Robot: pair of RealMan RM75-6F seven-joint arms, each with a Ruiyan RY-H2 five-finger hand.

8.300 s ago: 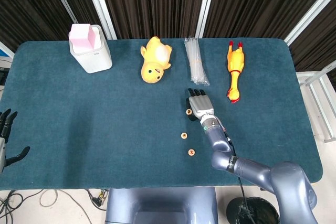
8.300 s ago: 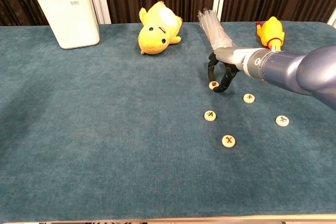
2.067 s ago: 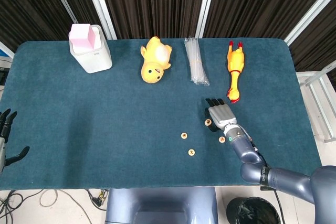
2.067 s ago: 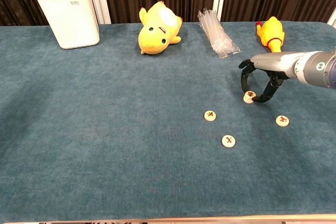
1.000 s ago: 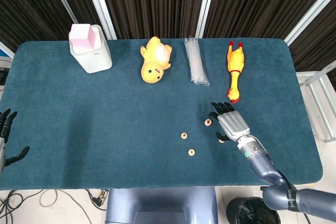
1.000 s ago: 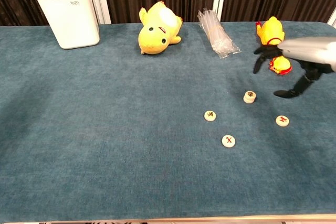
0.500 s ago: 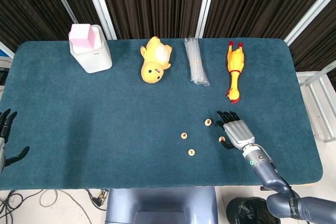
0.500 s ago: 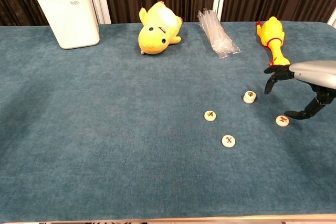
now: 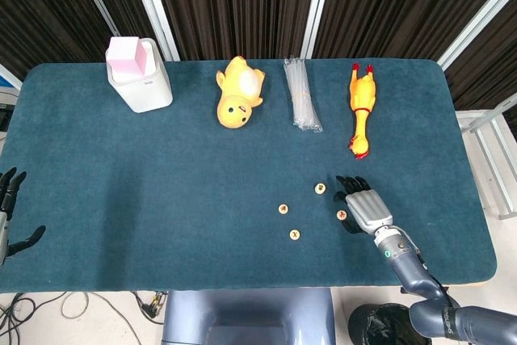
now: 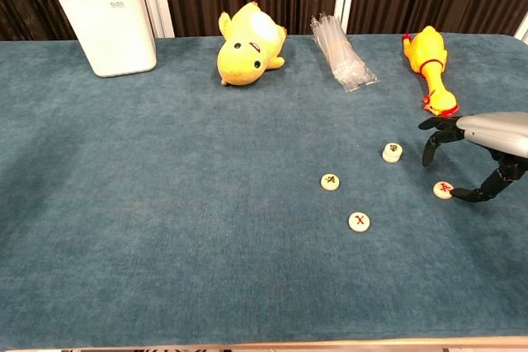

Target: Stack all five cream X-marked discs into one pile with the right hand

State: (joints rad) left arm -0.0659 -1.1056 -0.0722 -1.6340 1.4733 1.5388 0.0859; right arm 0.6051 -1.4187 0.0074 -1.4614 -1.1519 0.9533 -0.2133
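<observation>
The right robot hand (image 10: 470,158) arched palm-down over the rightmost disc (image 10: 444,190), fingers spread and grasping nothing, one fingertip beside that disc. Its forearm ran off the chest view's edge. The left robot hand (image 9: 10,208), released, was half cut off. Left of that disc lay a two-disc pile (image 10: 392,152) and two single discs (image 10: 331,181), (image 10: 359,222), flat on the bench (image 10: 165,204), marked faces up.

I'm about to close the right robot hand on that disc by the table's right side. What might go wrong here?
The right robot hand straddles the lone disc with fingers spread; a thin flat disc may skid on the cloth rather than lift. The two-disc pile sits close by, so a careless swing or drop might topple it.
</observation>
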